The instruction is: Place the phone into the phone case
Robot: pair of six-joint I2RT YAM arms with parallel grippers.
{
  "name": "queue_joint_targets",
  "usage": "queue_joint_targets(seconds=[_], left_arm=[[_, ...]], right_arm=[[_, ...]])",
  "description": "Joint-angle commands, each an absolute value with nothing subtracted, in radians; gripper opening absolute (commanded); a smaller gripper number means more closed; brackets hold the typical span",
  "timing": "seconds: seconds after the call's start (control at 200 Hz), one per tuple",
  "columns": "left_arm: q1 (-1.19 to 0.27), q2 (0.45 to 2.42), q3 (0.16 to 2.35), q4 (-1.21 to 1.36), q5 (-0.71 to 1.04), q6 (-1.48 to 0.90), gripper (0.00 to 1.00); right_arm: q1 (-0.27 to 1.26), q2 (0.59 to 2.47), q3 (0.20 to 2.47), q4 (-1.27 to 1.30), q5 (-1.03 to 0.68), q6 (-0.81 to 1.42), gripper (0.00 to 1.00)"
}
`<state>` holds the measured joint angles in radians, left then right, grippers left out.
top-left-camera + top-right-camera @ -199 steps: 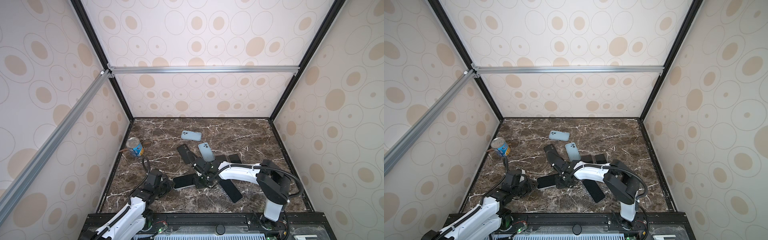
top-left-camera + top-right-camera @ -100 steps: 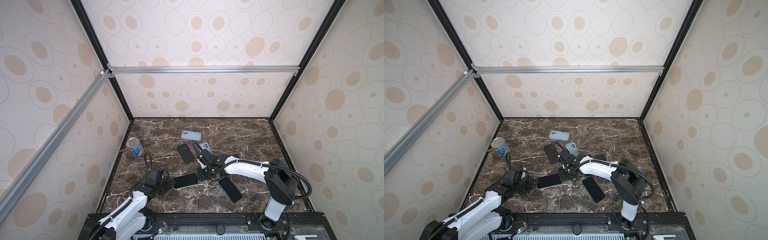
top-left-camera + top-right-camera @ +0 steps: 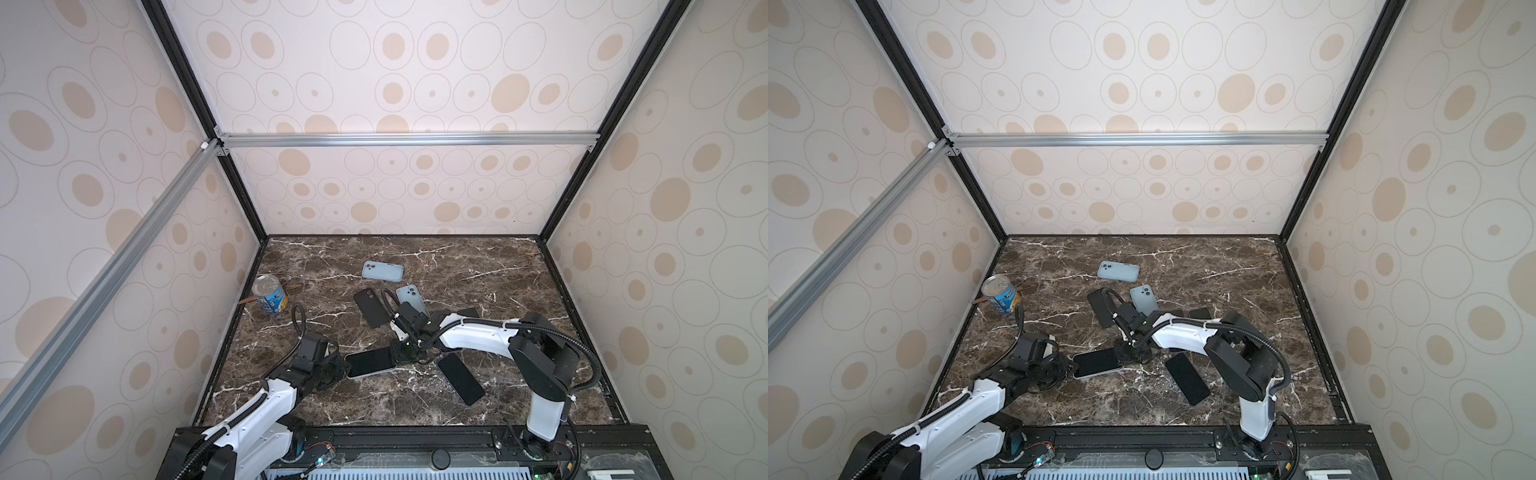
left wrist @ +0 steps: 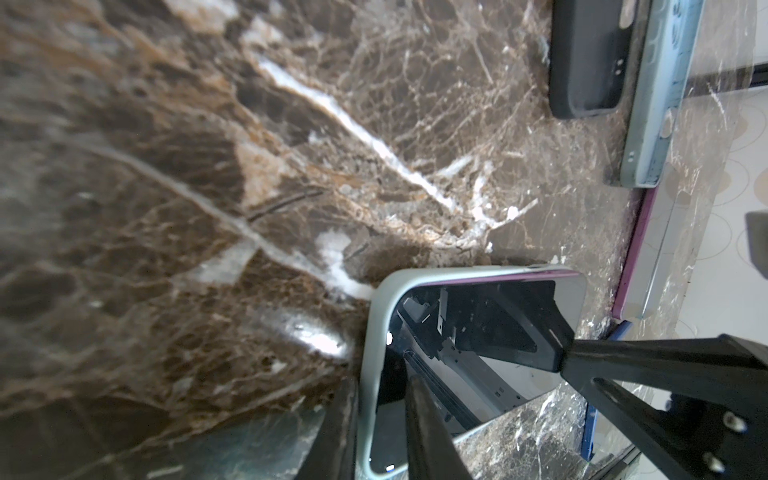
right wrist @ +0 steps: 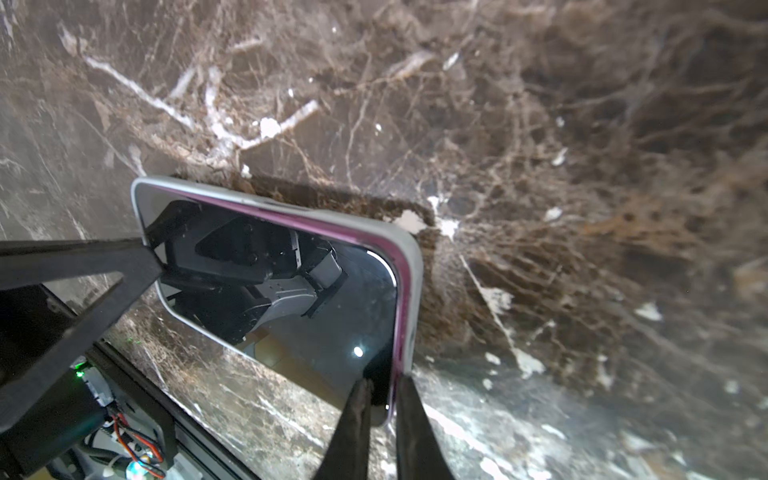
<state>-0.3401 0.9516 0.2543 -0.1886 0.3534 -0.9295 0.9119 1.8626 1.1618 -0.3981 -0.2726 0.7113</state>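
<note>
Both pairs of fingers (image 4: 428, 436) hide the phone (image 3: 370, 362) ends.

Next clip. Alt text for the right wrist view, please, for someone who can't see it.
The right gripper pinches one corner of a purple-edged phone lying screen up in a pale grey case on a brown marble table. The left gripper's finger touches the phone's opposite end.

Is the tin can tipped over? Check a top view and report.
No, the tin can stands upright on the marble tabletop, its silver lid facing up.
</note>
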Motion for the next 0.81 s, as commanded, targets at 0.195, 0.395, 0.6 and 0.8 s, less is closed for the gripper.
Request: queue_joint_targets(seconds=[0.195, 0.395, 0.6, 0.8], left_arm=[[-0.339, 0.943, 0.218, -0.168, 0.374, -0.948, 0.21], [-0.339, 0.957, 0.213, -0.161, 0.378, -0.951, 0.21], [-0.339, 0.96, 0.216, -0.17, 0.376, -0.951, 0.21], [-0.338, 0.968, 0.218, -0.172, 0.374, -0.95, 0.21]], right_arm=[[0.943, 1.976, 1.117, -0.458, -0.259, 0.705, 0.13], [0.981, 2.061, 1.133, -0.521, -0.237, 0.675, 0.13], [0.986, 2.122, 1.132, -0.557, -0.206, 0.647, 0.13], [0.986, 2.155, 1.141, -0.551, -0.216, 0.63, 0.13]])
